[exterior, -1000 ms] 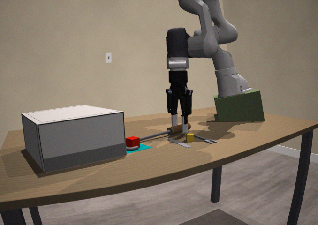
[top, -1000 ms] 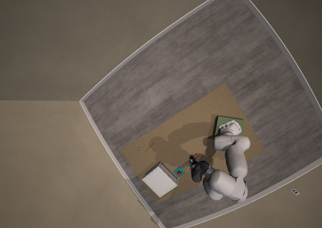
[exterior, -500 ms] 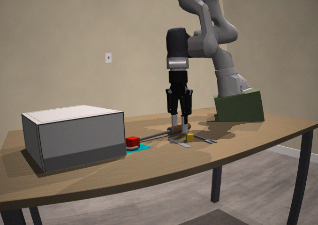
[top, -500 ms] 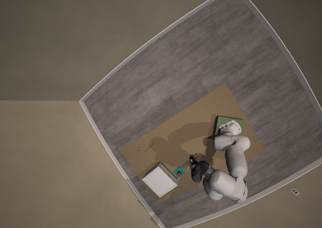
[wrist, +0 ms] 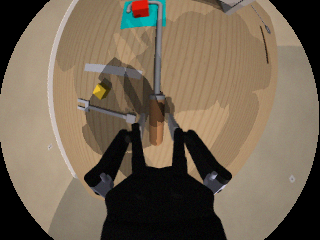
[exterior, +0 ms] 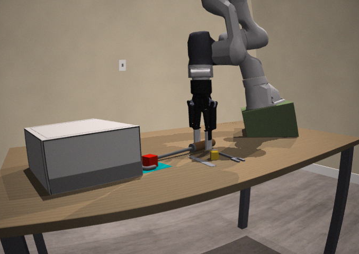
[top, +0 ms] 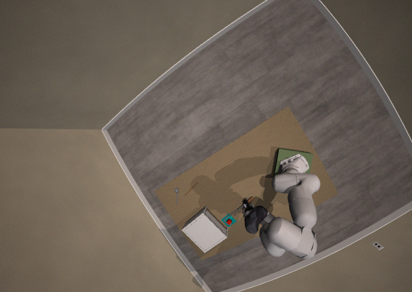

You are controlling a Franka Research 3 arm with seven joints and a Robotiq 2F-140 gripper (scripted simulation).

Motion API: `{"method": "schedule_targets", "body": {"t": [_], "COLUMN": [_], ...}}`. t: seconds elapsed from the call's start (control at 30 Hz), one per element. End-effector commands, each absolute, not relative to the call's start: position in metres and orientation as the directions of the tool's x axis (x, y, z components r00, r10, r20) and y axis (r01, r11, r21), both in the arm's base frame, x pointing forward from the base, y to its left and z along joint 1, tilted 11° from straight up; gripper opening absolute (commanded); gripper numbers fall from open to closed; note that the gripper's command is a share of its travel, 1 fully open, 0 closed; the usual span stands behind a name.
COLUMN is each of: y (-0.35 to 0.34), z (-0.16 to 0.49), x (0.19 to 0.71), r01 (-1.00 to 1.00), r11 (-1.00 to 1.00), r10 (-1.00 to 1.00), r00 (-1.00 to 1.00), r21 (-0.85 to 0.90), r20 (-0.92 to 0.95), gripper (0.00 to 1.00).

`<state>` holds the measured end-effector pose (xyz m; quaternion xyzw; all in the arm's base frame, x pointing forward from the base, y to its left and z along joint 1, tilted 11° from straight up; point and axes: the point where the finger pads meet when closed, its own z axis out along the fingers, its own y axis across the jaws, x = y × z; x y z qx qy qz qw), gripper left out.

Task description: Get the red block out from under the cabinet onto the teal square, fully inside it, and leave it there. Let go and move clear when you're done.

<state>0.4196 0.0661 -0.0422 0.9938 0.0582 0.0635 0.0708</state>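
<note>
The red block [exterior: 149, 160] stands outside the grey cabinet [exterior: 82, 152], on the teal square [exterior: 159, 166], at the square's side nearest the cabinet. It also shows in the wrist view [wrist: 140, 8] and in the overhead view [top: 229, 222]. A hook tool lies on the table with its bent metal end around the block and its brown wooden handle [exterior: 202, 144] pointing away from the cabinet. My gripper [exterior: 202, 143] points straight down over the handle [wrist: 156, 116]. Its fingers stand on either side of the handle with small gaps, so it is open.
A small yellow block [exterior: 214, 154], a flat metal strip [exterior: 201, 160] and a forked metal tool [exterior: 232, 157] lie just in front of the gripper. My arm's green base [exterior: 269, 119] stands at the back right. A spoon [top: 176, 193] and a stick [top: 191, 188] lie beyond the cabinet.
</note>
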Motion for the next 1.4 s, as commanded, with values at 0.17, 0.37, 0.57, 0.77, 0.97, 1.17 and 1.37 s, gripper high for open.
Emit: {"method": "schedule_targets", "body": {"t": [0.17,0.37,0.57,0.77,0.97,1.17,1.37], "y": [0.068,0.069,0.07,0.072,0.073,0.074,0.076], "z": [-0.037,-0.028,-0.02,-0.007,0.006,0.012,0.019], "x": [0.42,0.419,0.418,0.416,0.414,0.414,0.411], "r01": [0.114,0.114,0.114,0.114,0.114,0.114,0.115], "r11": [-0.982,-0.982,-0.982,-0.982,-0.982,-0.982,-0.982], "r10": [0.132,0.132,0.132,0.132,0.132,0.132,0.133], "r00": [0.984,0.984,0.984,0.984,0.984,0.984,0.984], "r21": [0.148,0.148,0.148,0.148,0.148,0.148,0.147], "r20": [0.12,0.12,0.12,0.12,0.12,0.12,0.117], "gripper": [0.34,0.34,0.34,0.34,0.34,0.34,0.34]}}
